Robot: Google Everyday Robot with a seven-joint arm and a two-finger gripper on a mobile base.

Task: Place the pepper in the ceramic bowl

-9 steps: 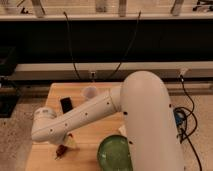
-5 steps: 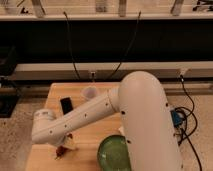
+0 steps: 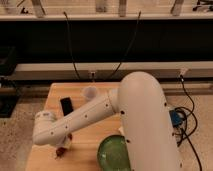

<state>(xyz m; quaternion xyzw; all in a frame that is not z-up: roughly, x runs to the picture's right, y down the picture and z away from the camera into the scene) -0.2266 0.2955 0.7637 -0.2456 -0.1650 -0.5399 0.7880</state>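
The dark-green ceramic bowl (image 3: pixel 114 152) sits at the front of the wooden table (image 3: pixel 85 147), partly behind my white arm. The small red pepper (image 3: pixel 61 150) shows at the front left of the table, just under the arm's end. My gripper (image 3: pixel 64 145) is down at the pepper, mostly hidden beneath the wrist. The bowl lies to the right of the gripper, about a bowl's width away.
A black phone-like slab (image 3: pixel 66 105) lies at the table's back left. A small translucent whitish cup (image 3: pixel 90 92) stands at the back middle. Cables (image 3: pixel 187 125) and a blue object (image 3: pixel 174 119) lie on the floor to the right. A dark wall with rails runs behind.
The arm's end has shifted slightly down over the pepper. The bowl, cup and black slab have not moved.
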